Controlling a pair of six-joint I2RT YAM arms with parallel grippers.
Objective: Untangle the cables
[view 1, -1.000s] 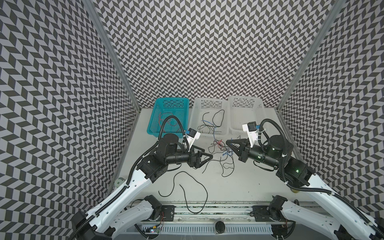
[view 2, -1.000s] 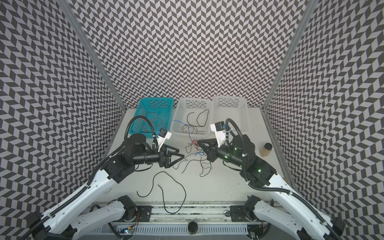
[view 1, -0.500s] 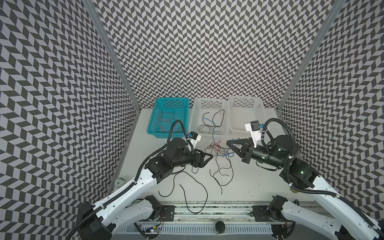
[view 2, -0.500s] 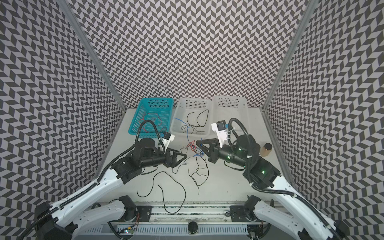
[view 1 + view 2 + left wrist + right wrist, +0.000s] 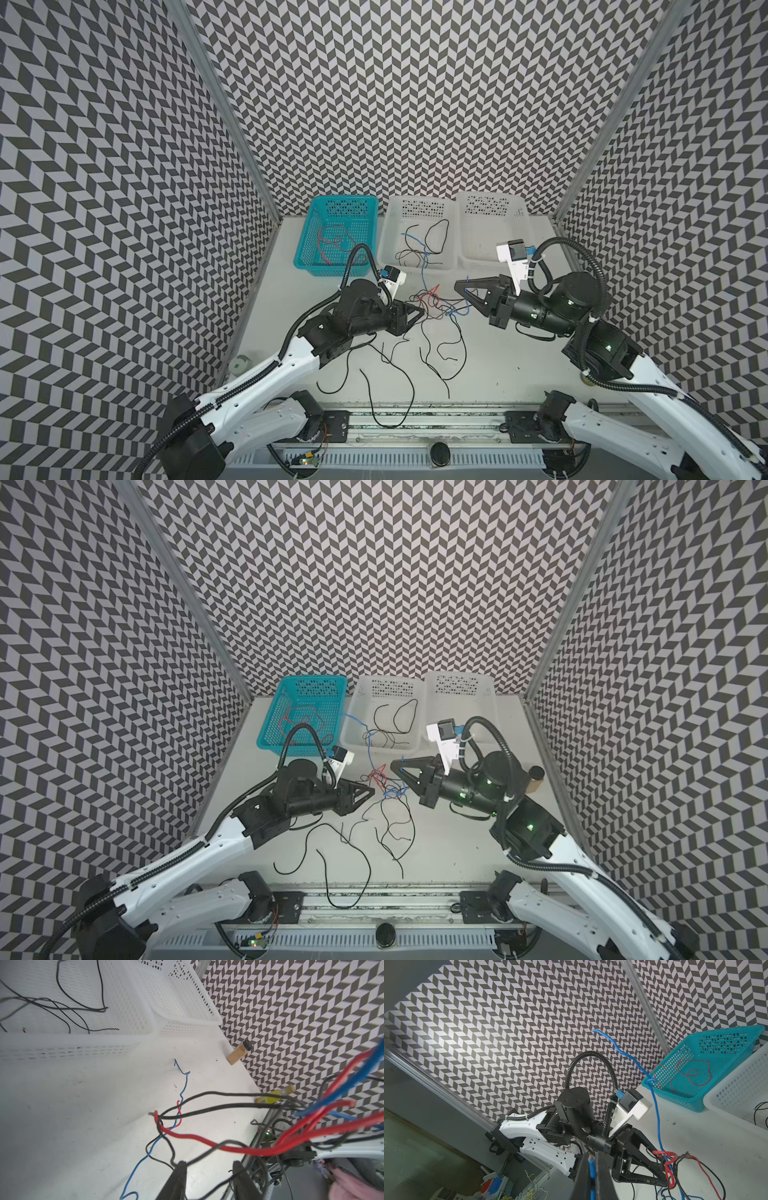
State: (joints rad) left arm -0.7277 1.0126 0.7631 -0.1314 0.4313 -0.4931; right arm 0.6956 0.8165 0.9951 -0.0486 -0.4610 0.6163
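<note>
Flagging the blind spots first.

- Left gripper (image 5: 207, 1165): the jaws are cut off by the frame edge in the left wrist view. The tips sit partway apart, with one black strand lying over a tip and others crossing the gap, and nothing looks clamped. In both top views the tips are lost in the knot, so I can't read contact.
- Right gripper (image 5: 592, 1156): the jaws are pinched flat on a thin blue cable (image 5: 591, 1166), and their lower part is out of frame.
- A separate blue strand (image 5: 655, 1105) climbs from the knot past the basket corner. I can't tell if it's the same wire.
- The nearest red and blue strands in the left wrist view are blurred. A black strand crosses a yellowish object (image 5: 274, 1095) by the wall, which I can't identify.

The thin black, red and blue cables (image 5: 424, 297) are knotted mid-tabletop, between the two grippers. Loose black ends trail toward the front, one of them over the aluminium rail (image 5: 415, 419).

At the back, side by side:
- The teal perforated plastic basket (image 5: 306, 241) holds red cables.
- The middle white perforated plastic basket (image 5: 388, 232) holds black ones.
- The right white perforated plastic basket (image 5: 524, 224) has its near rim hidden behind the right wrist camera housing.

The light grey tabletop (image 5: 519, 365) is scuffed and specked. A small amber bottle with a black cap (image 5: 239, 1054) stands against the black-and-white chevron walls (image 5: 415, 104), which enclose three sides.
</note>
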